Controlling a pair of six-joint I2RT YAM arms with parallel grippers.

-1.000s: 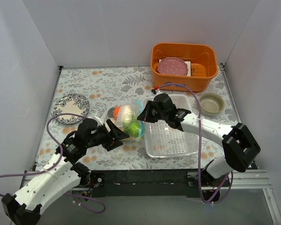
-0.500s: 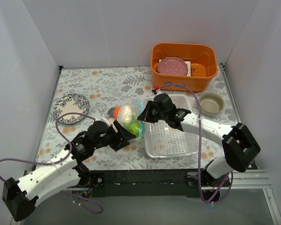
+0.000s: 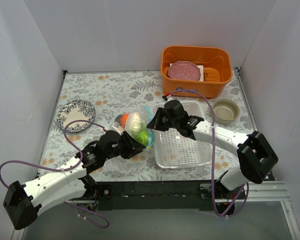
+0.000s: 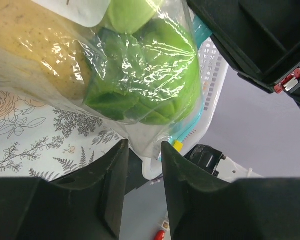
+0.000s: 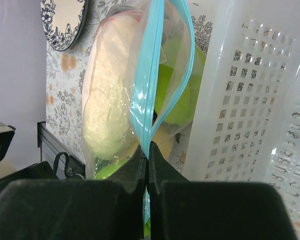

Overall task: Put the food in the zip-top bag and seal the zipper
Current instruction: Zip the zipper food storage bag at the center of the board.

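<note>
The zip-top bag (image 3: 136, 128) lies mid-table, holding the food: a green pepper (image 4: 150, 80), a white-green cabbage (image 5: 110, 100), something yellow (image 4: 35, 50) and an orange piece (image 3: 124, 119). Its light blue zipper (image 5: 145, 90) runs along the mouth, which gapes above the pinch. My right gripper (image 5: 148, 155) is shut on the zipper at the bag's far side, also in the top view (image 3: 151, 123). My left gripper (image 4: 142, 157) is open at the bag's near corner; the clear corner by a small yellow tab (image 4: 177, 145) hangs between its fingers (image 4: 115, 190), and the jaws stand apart.
A clear perforated tray (image 3: 182, 145) sits right of the bag, touching it. An orange bin (image 3: 196, 86) at the back right holds a pink plate (image 3: 184, 71). A beige bowl (image 3: 225, 110) stands beside it. A patterned plate (image 3: 76, 114) lies at the left.
My left arm has reached right, bringing its open gripper up to the bag's near corner. The right gripper and the bag have stayed put.
</note>
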